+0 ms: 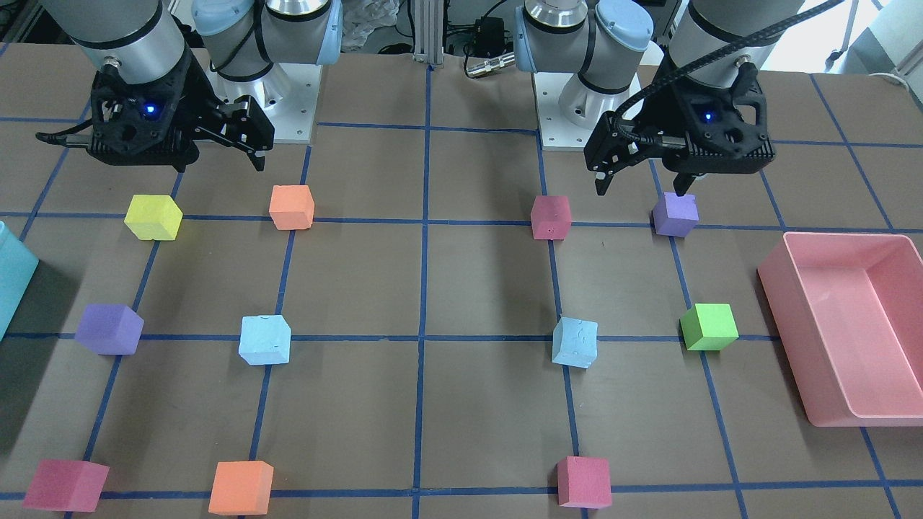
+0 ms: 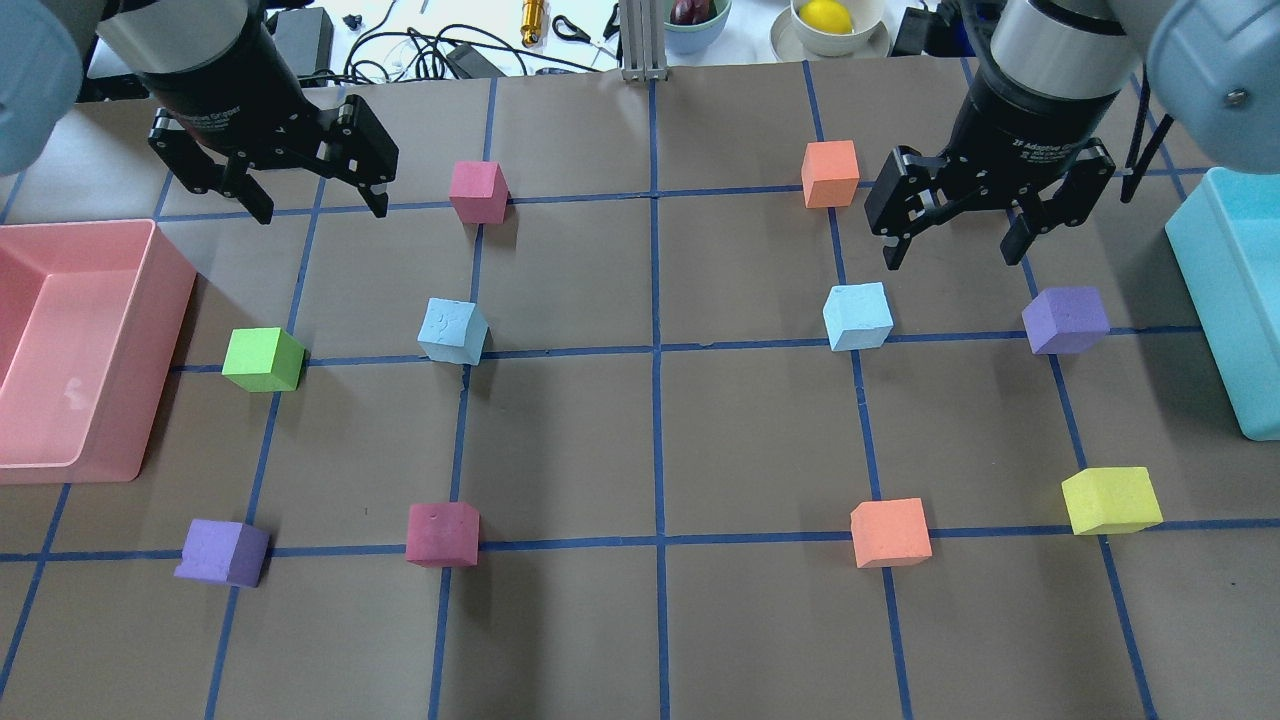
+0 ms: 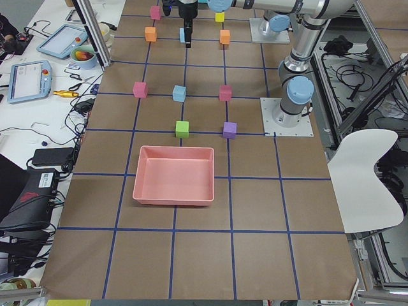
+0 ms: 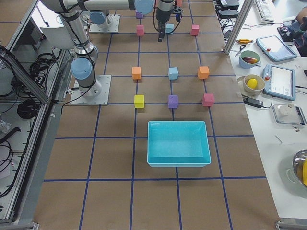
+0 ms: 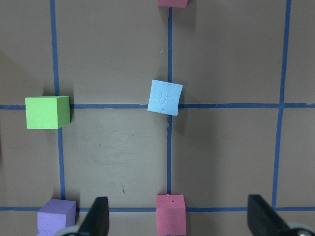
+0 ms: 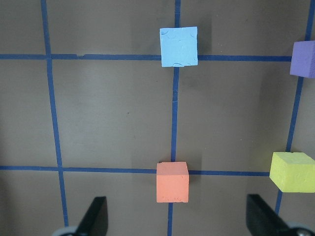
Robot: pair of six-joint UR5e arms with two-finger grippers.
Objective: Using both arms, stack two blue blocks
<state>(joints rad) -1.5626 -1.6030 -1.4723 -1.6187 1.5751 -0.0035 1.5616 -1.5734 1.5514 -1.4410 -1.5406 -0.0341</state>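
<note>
We see the black two-finger left gripper [image 2: 320, 205] and right gripper [image 2: 952, 255] spread wide, holding nothing. One pale sky-blue foam cube [image 2: 453, 331] sits on the brown gridded table [image 2: 560, 450] near the left, the second sky-blue cube [image 2: 858, 316] near the right, well apart.

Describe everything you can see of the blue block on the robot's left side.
The left blue block is a pale sky-blue cube, foam by its look, with dented, slightly rough faces. It sits flat on the brown table at a crossing of blue tape lines, turned a little off the grid. Only the table touches it. The left pincer hangs open, apart from it.
</note>
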